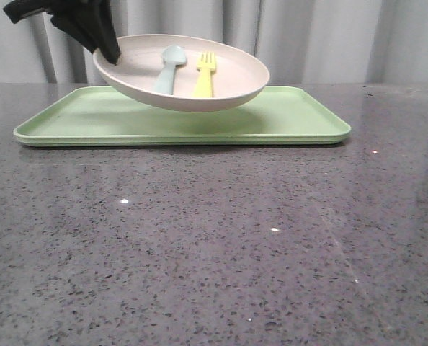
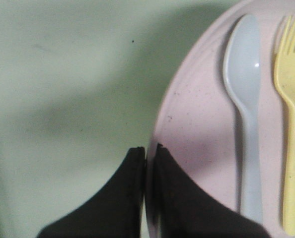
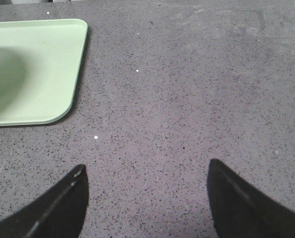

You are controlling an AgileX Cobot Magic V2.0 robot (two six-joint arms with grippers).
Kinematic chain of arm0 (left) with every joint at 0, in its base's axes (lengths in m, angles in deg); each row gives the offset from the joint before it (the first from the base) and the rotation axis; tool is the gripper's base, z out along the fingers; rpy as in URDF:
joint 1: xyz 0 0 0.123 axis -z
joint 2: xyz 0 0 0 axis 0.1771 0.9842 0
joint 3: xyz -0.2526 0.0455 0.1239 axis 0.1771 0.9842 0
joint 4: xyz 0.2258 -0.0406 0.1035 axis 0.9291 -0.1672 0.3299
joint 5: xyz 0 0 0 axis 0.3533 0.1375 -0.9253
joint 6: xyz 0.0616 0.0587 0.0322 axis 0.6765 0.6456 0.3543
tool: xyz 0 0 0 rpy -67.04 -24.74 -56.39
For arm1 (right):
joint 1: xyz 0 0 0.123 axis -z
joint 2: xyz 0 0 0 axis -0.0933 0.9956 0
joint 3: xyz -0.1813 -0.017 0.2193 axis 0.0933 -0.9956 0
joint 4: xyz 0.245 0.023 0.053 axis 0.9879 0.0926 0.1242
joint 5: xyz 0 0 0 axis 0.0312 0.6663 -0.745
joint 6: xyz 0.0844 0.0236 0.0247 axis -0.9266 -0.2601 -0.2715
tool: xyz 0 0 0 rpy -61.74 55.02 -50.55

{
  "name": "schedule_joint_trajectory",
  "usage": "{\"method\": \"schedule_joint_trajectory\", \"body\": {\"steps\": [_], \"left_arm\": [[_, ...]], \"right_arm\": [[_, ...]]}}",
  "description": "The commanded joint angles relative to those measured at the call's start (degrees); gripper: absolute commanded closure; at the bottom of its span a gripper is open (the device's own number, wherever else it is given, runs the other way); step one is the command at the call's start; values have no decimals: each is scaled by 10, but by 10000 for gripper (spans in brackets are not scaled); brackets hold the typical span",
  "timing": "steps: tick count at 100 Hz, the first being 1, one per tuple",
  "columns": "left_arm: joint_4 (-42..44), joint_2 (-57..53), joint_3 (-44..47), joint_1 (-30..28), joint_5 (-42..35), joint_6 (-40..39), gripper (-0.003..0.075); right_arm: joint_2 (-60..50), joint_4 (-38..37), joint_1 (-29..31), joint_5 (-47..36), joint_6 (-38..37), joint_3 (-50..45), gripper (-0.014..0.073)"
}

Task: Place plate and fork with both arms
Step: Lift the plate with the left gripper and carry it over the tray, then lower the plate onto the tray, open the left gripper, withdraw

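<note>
Probably a lab test bench: bare speckled grey stone countertop (image 1: 214, 252) against a plain grey curtain (image 1: 329, 40)

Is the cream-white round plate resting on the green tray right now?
No: the cream-white round plate hangs above the flat light-green tray, held at its rim by the left claw.
</note>
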Motion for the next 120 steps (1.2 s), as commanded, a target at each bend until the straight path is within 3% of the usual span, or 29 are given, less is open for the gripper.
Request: {"method": "schedule_joint_trajectory", "body": {"steps": [1, 60, 120], "left_arm": [[-21, -16, -40, 8, -24, -25, 741], [-2, 12, -51, 27, -82, -35, 741], [6, 31, -49, 27, -65, -36, 741]], "right_arm": [[5, -4, 1, -40, 3, 19, 85], [5, -4, 1, -40, 3, 19, 85], [5, -4, 1, -40, 3, 19, 85]]}}
